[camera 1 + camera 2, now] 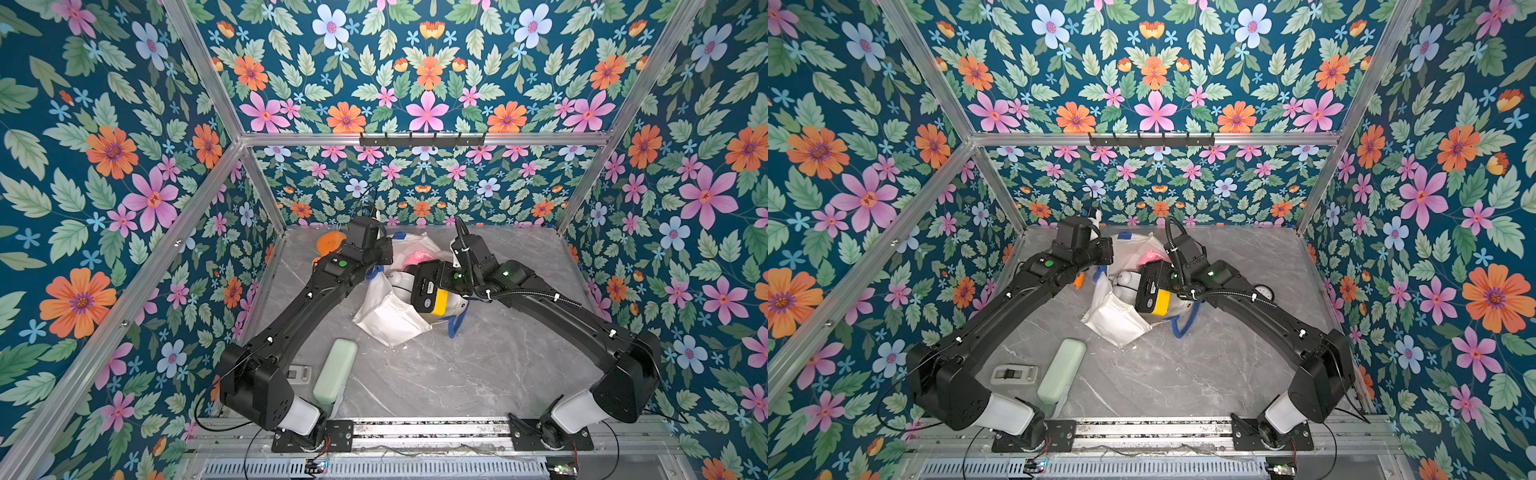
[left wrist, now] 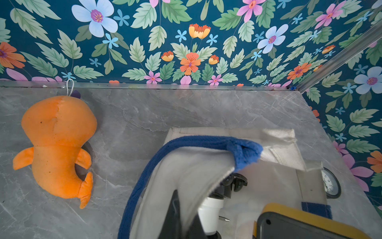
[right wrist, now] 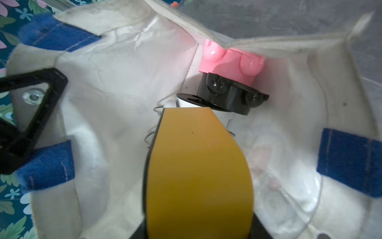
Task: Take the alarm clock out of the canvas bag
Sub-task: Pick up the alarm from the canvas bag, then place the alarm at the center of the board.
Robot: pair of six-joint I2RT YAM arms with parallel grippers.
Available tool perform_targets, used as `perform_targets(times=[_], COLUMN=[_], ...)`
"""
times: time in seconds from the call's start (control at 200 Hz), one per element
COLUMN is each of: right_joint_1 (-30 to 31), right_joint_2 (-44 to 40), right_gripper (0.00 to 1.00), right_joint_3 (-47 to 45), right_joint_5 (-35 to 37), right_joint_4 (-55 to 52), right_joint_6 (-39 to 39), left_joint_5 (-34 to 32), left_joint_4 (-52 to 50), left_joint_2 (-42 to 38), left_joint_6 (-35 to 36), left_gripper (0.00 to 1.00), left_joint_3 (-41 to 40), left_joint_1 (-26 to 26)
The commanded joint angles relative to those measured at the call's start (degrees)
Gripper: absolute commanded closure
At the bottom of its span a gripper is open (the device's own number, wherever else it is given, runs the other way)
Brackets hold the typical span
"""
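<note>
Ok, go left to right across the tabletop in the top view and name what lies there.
In a top view: small white device → mint-green case → canvas bag → round dial. Left out: the orange plush toy, mostly behind the left arm, and the yellow-and-black box over the bag.

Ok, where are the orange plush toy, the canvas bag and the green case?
orange plush toy (image 2: 57, 144), left wrist view, its body.
canvas bag (image 1: 386, 318), in a top view, near panel.
green case (image 1: 336, 370), in a top view, its middle.
</note>
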Motion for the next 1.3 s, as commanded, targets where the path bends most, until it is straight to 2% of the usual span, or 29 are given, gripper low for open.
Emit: perform_targets(times=[0.0, 0.37, 0.57, 0.79, 0.97, 1.145, 1.295], right_joint_1=[-0.4, -3.3, -5.4, -10.6, -15.0, -16.9, -16.9], right_joint_2=[-0.8, -3.4, -6.1, -12.4, -16.2, -17.0, -15.1], right_gripper=[0.94, 0.94, 0.94, 0.95, 0.95, 0.95, 0.95], right_joint_3=[3.1, 17.7, 23.4, 20.7, 15.4, 9.7, 3.1], right_joint_5=[1.2, -1.3, 1.3, 5.8, 13.2, 19.7, 20.8], right_joint_4=[-3.3, -18.6, -28.4, -33.9, -39.2, -44.5, -47.0], right_joint_6=[-3.8, -16.5, -21.9, -25.0, -27.4, -27.8, -26.5], left_joint_5=[-0.6, -1.0, -1.0, -0.9, -0.7, -0.3, -0.5], left_joint_4=[4.9, 3.4, 3.4, 3.4, 3.4, 3.7, 3.8], left_joint_2=[-0.1, 1.0, 0.9, 0.4, 0.2, 0.3, 0.3], left_joint_6=[0.7, 0.7, 0.6, 0.7, 1.1, 1.2, 1.0], left_gripper=[1.0, 1.0, 1.0, 1.0, 1.0, 1.0, 1.0], left_joint_3=[0.2, 2.3, 2.1, 1.9, 1.9, 1.8, 1.2], left_joint_1=[0.1, 0.1, 0.2, 0.2, 0.2, 0.2, 0.2])
